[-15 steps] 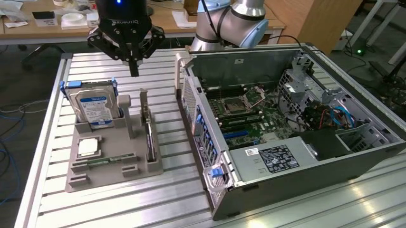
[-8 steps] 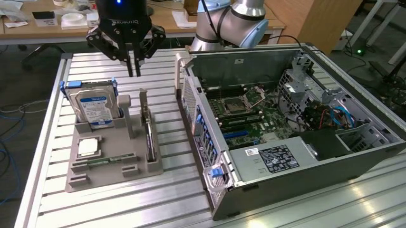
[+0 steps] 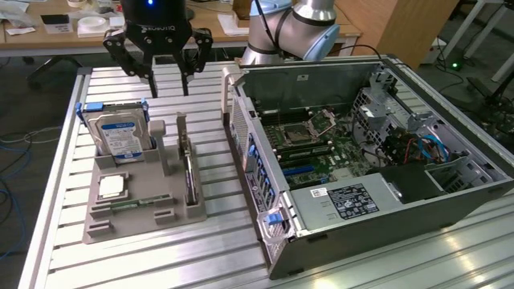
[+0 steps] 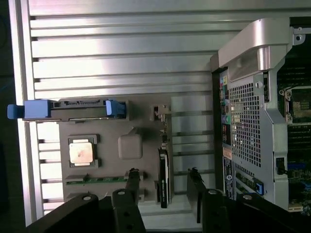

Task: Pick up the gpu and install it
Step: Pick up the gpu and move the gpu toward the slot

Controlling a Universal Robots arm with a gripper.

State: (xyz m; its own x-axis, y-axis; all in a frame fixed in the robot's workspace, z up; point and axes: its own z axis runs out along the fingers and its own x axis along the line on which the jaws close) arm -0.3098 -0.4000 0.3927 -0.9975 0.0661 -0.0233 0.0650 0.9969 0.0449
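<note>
Gpu (image 3: pixel 187 171): thin flat card standing on its long edge in a slot of a grey holder (image 3: pixel 105 232). Its silver end bracket is upright at the end nearest the tool (image 3: pixel 170 91). Position: below the tool and apart from it. Seen from the wrist, the card's dark top edge runs in line with the gap between the two fingers (image 4: pixel 131 182). Not lifted, not in the computer.

Tool: black, two-fingered, pointing straight down over the holder. Fingers are spread apart and pinch nothing; the tips are above the bracket and clear of it.

Holder, other contents:
- hard drive (image 3: pixel 120 137), silver with a blue label, upright in a blue-tabbed frame, below the tool and off to one side of the card
- square chip (image 3: pixel 112 186), lying flat, farther from the tool than the drive
- memory stick (image 3: pixel 141 202), narrow and green, lying in its groove just beyond the chip

Computer case (image 3: pixel 362 238): grey tower on its side, open panel facing up, main board (image 3: pixel 313 150) showing inside. It sits on the side of the tool opposite the drive, just beside the holder.

Tabletop (image 3: pixel 201 262): ribbed aluminium, carrying both holder and case.

Robot arm (image 3: pixel 297 24): grey and blue, behind the case.
</note>
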